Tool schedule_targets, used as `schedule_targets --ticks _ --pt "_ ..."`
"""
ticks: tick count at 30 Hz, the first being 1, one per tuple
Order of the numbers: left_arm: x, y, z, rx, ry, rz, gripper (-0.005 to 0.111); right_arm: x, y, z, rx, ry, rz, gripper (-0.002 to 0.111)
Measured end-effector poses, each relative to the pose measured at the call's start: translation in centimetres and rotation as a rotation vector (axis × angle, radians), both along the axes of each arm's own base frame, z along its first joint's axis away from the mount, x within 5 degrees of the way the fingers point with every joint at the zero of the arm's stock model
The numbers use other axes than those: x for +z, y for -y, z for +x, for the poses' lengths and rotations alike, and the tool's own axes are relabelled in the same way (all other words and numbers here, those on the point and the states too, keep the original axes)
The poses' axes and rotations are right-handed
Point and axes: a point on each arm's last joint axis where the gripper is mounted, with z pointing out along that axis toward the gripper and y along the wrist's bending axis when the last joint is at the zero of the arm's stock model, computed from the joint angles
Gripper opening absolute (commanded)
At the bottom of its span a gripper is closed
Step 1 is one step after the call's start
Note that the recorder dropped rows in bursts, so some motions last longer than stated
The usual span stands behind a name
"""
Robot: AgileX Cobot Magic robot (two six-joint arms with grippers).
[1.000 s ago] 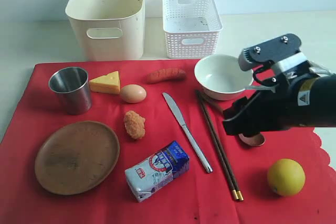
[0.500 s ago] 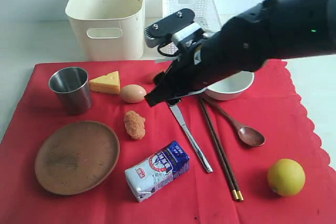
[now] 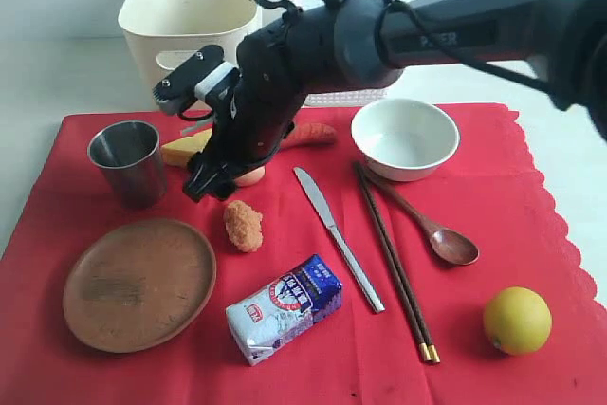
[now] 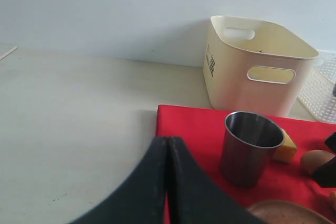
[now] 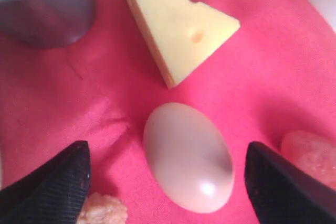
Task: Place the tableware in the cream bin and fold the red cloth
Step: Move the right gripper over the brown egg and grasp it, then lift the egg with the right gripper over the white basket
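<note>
The right gripper (image 5: 167,167), spread wide, straddles the egg (image 5: 188,157) on the red cloth (image 5: 273,77), cheese wedge (image 5: 176,27) just beside it, steel cup (image 5: 47,3) near.

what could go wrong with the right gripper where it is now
1. The open right gripper hangs over the egg, one finger on each side. The egg looks like the thing to grab, so closing off-centre could grip it badly.
2. The egg is round and could roll if nudged.
3. The cheese and nugget lie close, so a finger might shove them.
</note>
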Motion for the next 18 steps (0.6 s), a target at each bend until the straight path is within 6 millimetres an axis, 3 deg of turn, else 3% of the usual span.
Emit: schedule_targets --ticks 3,5,11,15,18 --pt "0.0 0.0 0.0 0.000 0.000 0.000 0.002 -1.6 -0.2 0.3 0.013 -0.005 -0.037 0.074" --pt "0.0 0.0 0.0 0.000 0.000 0.000 0.002 -2.2 -0.2 0.4 0.022 0.001 -0.050 0.066" --pt "0.0 0.0 0.0 0.000 0.000 0.000 0.002 -2.2 -0.3 0.5 0.029 0.015 -0.047 0.025" --pt "0.0 0.0 0.0 0.000 0.000 0.000 0.002 -2.0 -0.2 0.5 0.033 0.018 -0.053 0.007" --pt "0.0 0.0 0.0 0.000 0.000 0.000 0.002 -0.5 0.6 0.6 0.065 0.063 -0.136 0.000"
